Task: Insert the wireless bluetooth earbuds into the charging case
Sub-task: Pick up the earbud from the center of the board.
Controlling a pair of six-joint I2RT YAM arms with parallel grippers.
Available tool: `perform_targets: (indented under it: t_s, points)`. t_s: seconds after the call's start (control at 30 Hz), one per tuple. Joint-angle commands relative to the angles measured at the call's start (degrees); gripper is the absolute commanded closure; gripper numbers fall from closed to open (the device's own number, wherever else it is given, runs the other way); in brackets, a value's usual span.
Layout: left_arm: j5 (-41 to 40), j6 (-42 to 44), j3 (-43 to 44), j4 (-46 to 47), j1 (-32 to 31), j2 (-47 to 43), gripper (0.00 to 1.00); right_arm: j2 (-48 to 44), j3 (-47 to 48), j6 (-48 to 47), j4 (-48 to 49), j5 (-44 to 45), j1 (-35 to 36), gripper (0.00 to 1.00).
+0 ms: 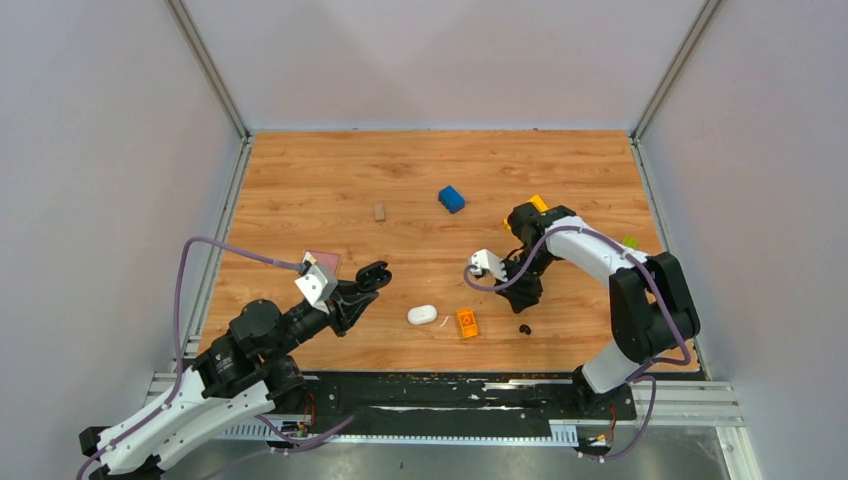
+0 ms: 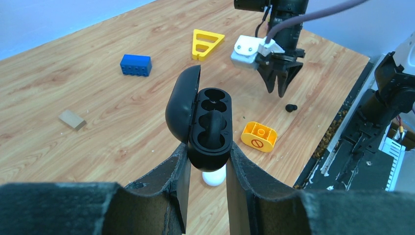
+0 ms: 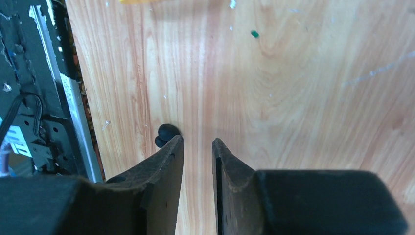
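Gripping the open-lidded black charging case (image 2: 211, 120), your left gripper (image 2: 209, 156) is holding it above the table (image 2: 98, 103). Your right gripper (image 3: 197, 142) is hanging slightly open, empty, just beside a black earbud (image 3: 166, 134). The orange block (image 2: 259, 136) is showing a barred-circle mark.

Black charging case (image 2: 213, 122), black earbud (image 1: 524, 329), white pebble (image 1: 422, 315), orange block (image 1: 467, 322) and blue block (image 1: 451, 198) on wood-grain table (image 1: 300, 180)

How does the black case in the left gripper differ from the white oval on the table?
The black case stands lid-open, sockets showing; the white oval looks shut. The black case is clamped in the left gripper, raised; the white oval lies on the table. Both are small and rounded.
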Motion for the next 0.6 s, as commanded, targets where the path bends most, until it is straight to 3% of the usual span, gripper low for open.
perform_targets:
  t_s: [0.0, 0.57]
  points:
    - [0.31, -0.68, 0.27, 1.51, -0.28, 0.40, 0.99, 0.19, -0.16, 5.17, 0.98, -4.60, -3.08, 0.72]
    - [0.67, -0.73, 0.33, 1.52, -0.26, 0.28, 0.99, 1.46, -4.27, 10.86, 4.18, -4.62, -6.25, 0.72]
